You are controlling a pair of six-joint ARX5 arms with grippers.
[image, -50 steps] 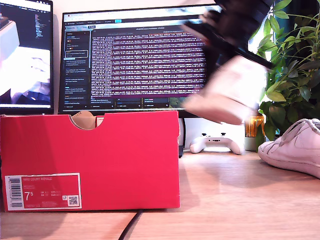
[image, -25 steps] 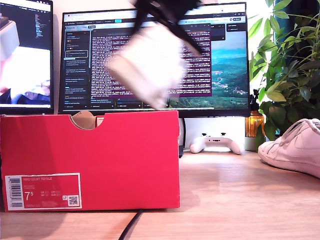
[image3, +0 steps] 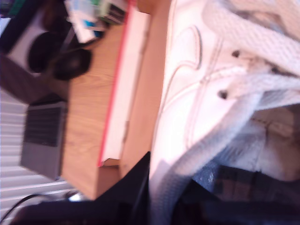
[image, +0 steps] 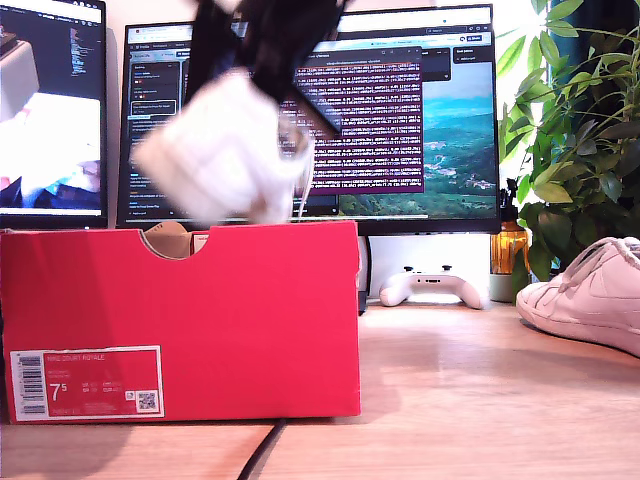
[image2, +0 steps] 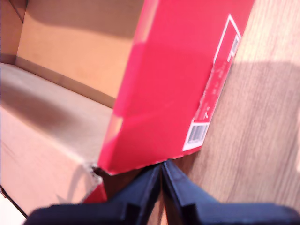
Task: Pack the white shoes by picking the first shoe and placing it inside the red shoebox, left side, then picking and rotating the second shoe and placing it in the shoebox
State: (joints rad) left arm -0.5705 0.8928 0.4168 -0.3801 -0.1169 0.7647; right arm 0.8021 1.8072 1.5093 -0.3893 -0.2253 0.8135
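Second gripper (image3: 154, 187) grips leather shoe (image: 225, 155) above cardboard shoebox (image: 180, 320).

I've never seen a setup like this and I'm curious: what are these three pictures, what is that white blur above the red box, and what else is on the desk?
This is a robot with two arms, each ending in a gripper with its own camera. One picture comes from a camera standing on the desk; the other two look along the grippers.

The white blur is a white shoe, blurred by motion, carried by my second gripper above the red shoebox. The second wrist view shows the same shoe close up, laces and all, over the open box. My first gripper holds nothing; its black jaws are closed together beside the box's labelled wall.

On the wooden desk the other white shoe waits at the exterior view's right, near a white game controller and a potted plant. Monitors stand behind.
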